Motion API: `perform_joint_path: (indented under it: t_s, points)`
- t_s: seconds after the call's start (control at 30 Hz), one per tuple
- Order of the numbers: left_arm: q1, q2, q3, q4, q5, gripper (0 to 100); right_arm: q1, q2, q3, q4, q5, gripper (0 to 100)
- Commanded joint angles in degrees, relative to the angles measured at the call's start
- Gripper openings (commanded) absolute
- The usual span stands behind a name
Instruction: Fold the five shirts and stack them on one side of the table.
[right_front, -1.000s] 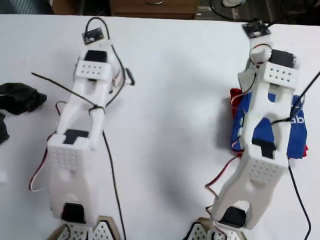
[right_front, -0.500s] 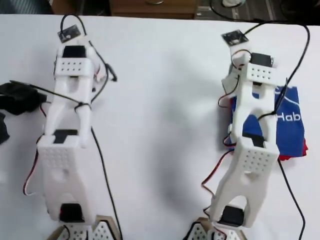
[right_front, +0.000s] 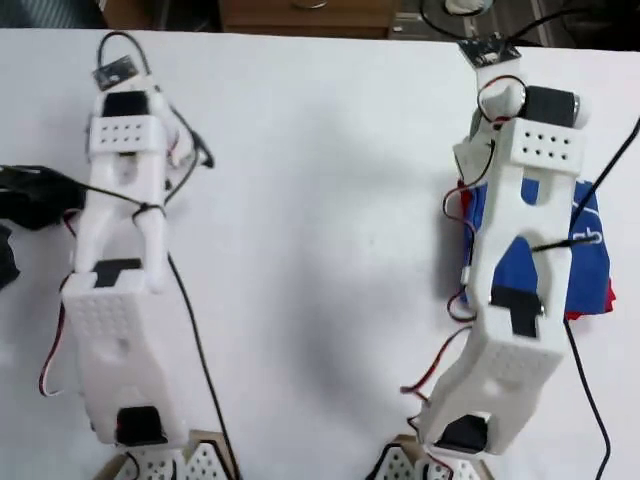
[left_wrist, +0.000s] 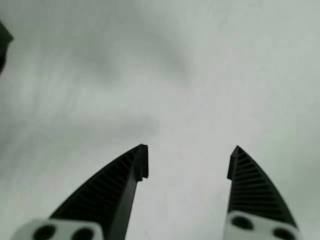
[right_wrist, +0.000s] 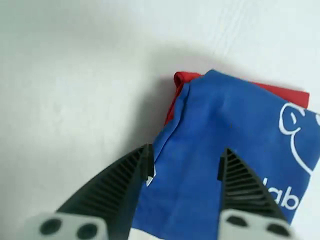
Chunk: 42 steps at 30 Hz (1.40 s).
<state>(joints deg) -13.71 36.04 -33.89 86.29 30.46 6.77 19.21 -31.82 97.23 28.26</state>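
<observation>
Blue shirt (right_wrist: 240, 115) is laid on a red shirt (right_wrist: 181, 79) at the right, under the spread right claw (right_wrist: 185, 155); left claw (left_wrist: 189, 150) is spread over table (left_wrist: 200, 60).

One table (right_front: 320, 200) is carrying two arms (right_front: 110, 320) (right_front: 515, 350), one blue shirt (right_front: 590, 275) over one red shirt (right_wrist: 282, 88) by its right edge, and two black bundles (right_front: 35, 195) (right_front: 5, 265) at its left edge.

White print on blue shirt (right_wrist: 225, 150): outline drawing (right_wrist: 297, 140) with few white letters (right_wrist: 282, 200) just beside it, drawing cut off at picture edge, letters partly hidden by claw; no whole word readable. High view: same shirt at 3 o'clock on tabletop (right_front: 320, 200), right arm (right_front: 520, 250) lying across it, scrap of white lettering (right_front: 590, 238) showing beside arm, too small to read. Nothing else legible.
</observation>
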Motion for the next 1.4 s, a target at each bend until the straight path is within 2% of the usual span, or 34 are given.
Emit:
perform_joint_path:
  t_s: [0.0, 0.1, 0.17, 0.3, 0.4, 0.5, 0.7, 0.93, 1.0, 1.1, 1.23, 1.37]
  points:
    - [-3.8, -4.9, -4.0, 4.5, -3.0, 28, -1.7, -11.3, 10.4, 0.1, -0.6, 21.4]
    - [-7.4, -4.9, -6.5, 11.2, -10.6, 28, -3.4, -19.6, 22.7, -2.9, 0.9, 21.4]
    - [-9.9, -4.9, -8.8, 15.3, -17.6, 28, -3.2, -25.7, 32.4, -9.1, 3.3, 21.4]
    - [-15.1, -4.9, -9.3, 16.0, -27.9, 28, 1.5, -36.7, 55.0, -24.1, 4.7, 21.3]
    - [-18.7, -4.9, -9.3, 16.0, -30.4, 28, 5.1, -42.1, 70.1, -33.9, 8.3, 21.3]
    - [-22.4, -4.4, -9.3, 16.0, -32.2, 28, 10.1, -45.6, 78.9, -41.9, 10.9, 21.2]
    - [-27.1, -4.7, -5.4, 16.0, -32.5, 28, 21.9, -47.3, 80.9, -46.2, 10.9, 21.2]
    - [-28.7, -4.7, -0.6, 15.9, -32.6, 28, 23.5, -47.3, 81.1, -47.2, 10.9, 21.2]
    - [-28.8, -4.7, -0.6, 15.9, -32.6, 28, 23.0, -47.8, 81.0, -46.8, 11.0, 21.2]
    - [-29.6, -4.9, -1.3, 15.9, -32.7, 28, 18.2, -47.9, 79.8, -44.2, 10.9, 21.2]
    - [-31.0, -4.9, -3.4, 15.9, -32.4, 28, 7.1, -47.9, 76.0, -36.5, 8.5, 21.4]
    - [-37.1, -4.8, -3.6, 15.9, -32.0, 28, -5.4, -47.9, 74.2, -32.5, 8.0, 21.4]
